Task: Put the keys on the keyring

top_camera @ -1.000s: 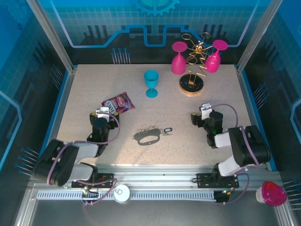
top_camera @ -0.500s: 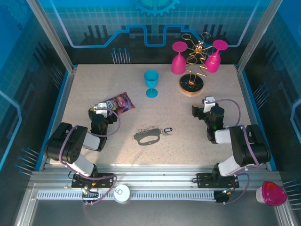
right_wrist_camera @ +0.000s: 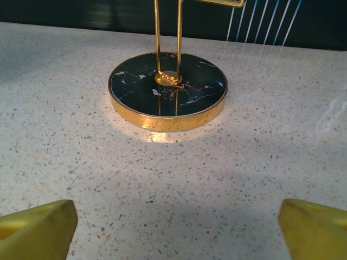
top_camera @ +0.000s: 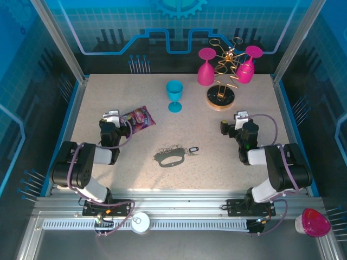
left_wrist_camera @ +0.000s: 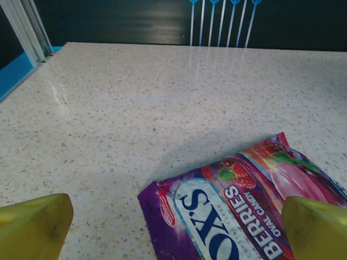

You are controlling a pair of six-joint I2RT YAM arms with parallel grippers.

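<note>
Mid-table, toward the near edge: keyring (top_camera: 171, 157) flat on the surface, dark oval loop with a cluster of small rings along its far side. Keys (top_camera: 193, 149) lie just right of it, the black tag clear and the silver key too small to resolve. Cannot tell whether keys and ring cluster touch; not visibly threaded on.

Left gripper (top_camera: 115, 120) sits low over the table at left, well apart from the keyring. Left wrist view: yellow fingertips (left_wrist_camera: 32, 225) at the two bottom corners, spread wide, nothing between them. A purple candy bag (left_wrist_camera: 238, 211) lies flat just ahead and to the right.

Right gripper (top_camera: 232, 125) sits low at right, well apart from the keys. Right wrist view: fingertips (right_wrist_camera: 35, 227) likewise at the bottom corners, wide open, nothing held. The gold stand (right_wrist_camera: 168, 92), with its black marbled base, is straight ahead, not touching.

Top view: two pink goblets (top_camera: 206, 67) hang inverted on the stand. A blue goblet (top_camera: 174, 95) stands upright left of it.
</note>
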